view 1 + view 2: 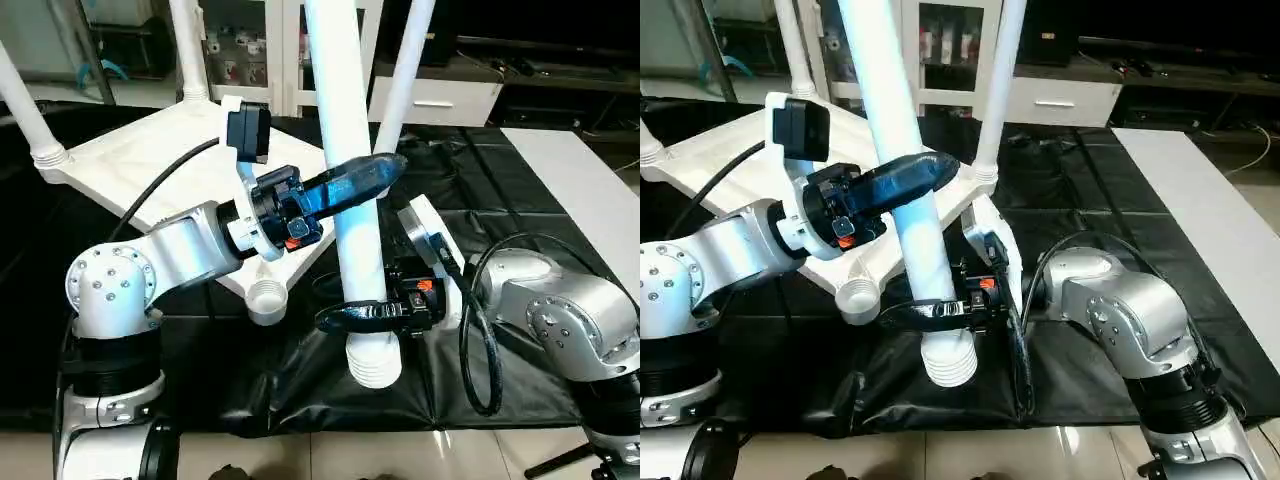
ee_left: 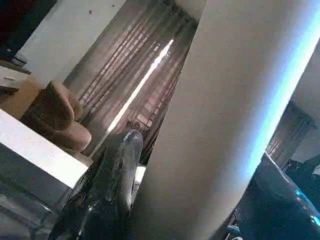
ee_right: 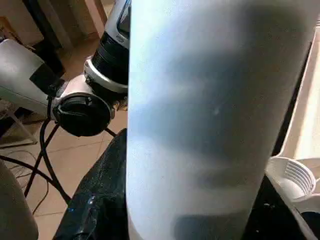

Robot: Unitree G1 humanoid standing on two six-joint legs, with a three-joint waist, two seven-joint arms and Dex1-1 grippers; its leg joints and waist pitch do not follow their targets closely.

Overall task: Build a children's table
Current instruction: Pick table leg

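While left end effector (image 1: 352, 182) grips leg (image 1: 345, 130) | right end effector (image 1: 350, 318) clamps lower, level.

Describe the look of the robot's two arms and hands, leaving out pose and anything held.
Both arms have silver metal shells with round bolted joints and white wrist brackets. The left arm carries a black camera box and a black cable; the right arm has a looping black cable. Each hand has glossy black fingers and small orange marks.

One tabletop (image 1: 150, 150), four legs (image 1: 345, 150), two arms (image 1: 180, 250).
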